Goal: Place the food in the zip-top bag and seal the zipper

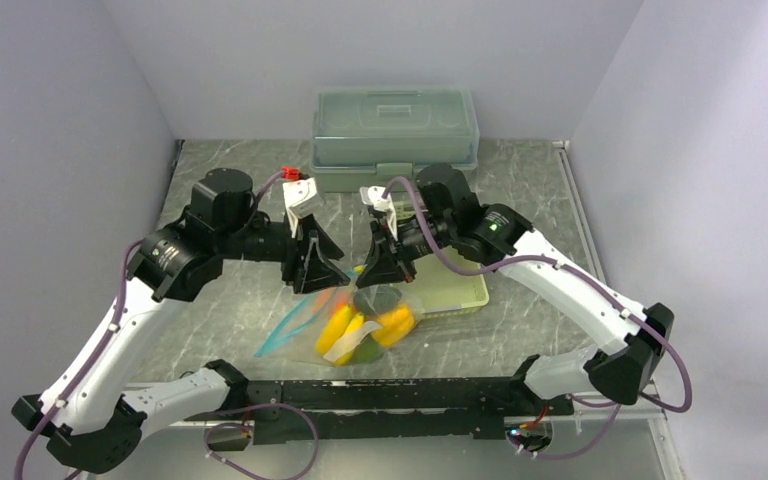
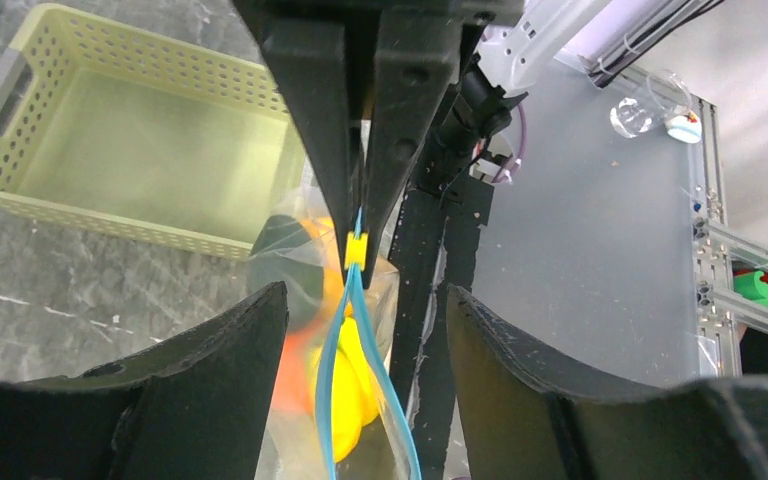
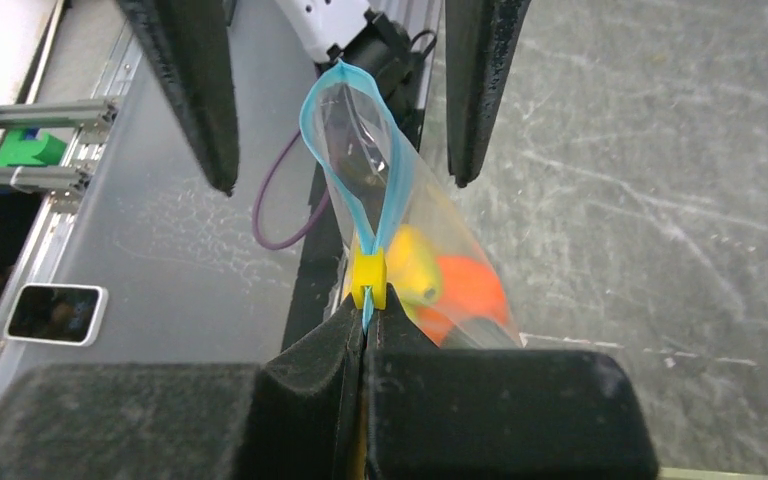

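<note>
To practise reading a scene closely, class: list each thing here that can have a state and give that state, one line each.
zip-top bag, food inside, mouth partly open
zipper, unsealed loop beyond the yellow slider
food, inside the bag
right tool, shut on the zipper beside the slider
left tool, open, one finger either side of the zipper
basket, no food seen in it
lidded box, lid on

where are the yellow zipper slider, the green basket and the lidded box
yellow zipper slider [image 3: 368,278], right wrist view, its middle
green basket [image 2: 110,220], left wrist view, near wall
lidded box [image 1: 395,112], top external view, lid
</note>
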